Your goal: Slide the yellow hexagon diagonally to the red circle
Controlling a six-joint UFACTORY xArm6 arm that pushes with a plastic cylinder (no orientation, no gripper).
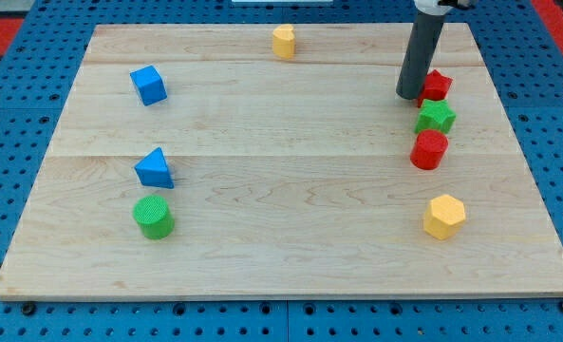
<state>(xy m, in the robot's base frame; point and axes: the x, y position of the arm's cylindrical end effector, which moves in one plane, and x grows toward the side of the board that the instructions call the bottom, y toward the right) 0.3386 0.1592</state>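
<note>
well below my tip (end effector, a jawless rod), yellow hexagon, under red circle

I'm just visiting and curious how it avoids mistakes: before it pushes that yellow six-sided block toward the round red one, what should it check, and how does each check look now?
1. Yellow hexagon in sight, standing free: ok.
2. Red circle in sight, up and slightly to the view's left of it: ok.
3. Board between them bare: ok.
4. My tip behind the hexagon, on its lower side: not ok; it is beside the red star-like block.
5. Neighbours clear of the goal: not ok; the green star touches the circle.
</note>
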